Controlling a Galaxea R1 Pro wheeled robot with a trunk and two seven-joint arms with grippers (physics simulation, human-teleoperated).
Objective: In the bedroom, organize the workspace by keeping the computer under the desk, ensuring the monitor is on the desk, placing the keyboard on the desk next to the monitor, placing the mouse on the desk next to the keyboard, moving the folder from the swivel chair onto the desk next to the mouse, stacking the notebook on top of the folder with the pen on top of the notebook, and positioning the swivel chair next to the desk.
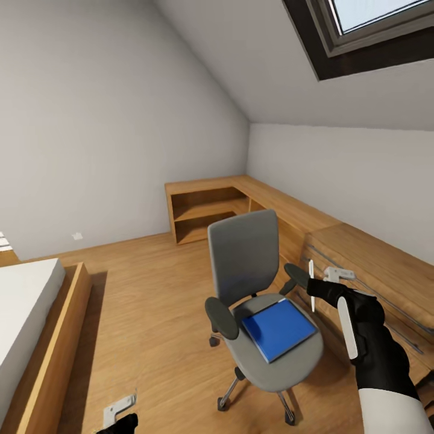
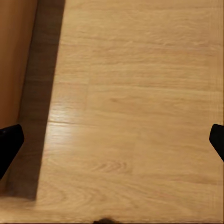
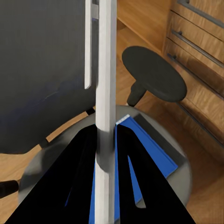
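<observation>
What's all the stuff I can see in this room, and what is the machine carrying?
Swivel chair: one, grey, on the wood floor beside the drawers.
Folder: one, blue, flat on the chair seat.
Pen: one, white, upright between the right gripper's fingers.
Shelf unit: one, wooden, against the far wall.
Drawers: wooden, along the right wall.
Bed: one, white with a wooden frame, at left.
Skylight: one, dark-framed, in the sloped ceiling.
Right gripper: black, closed on the pen, next to the chair's armrest.
Left gripper: black, fingers wide apart over the floor.
</observation>
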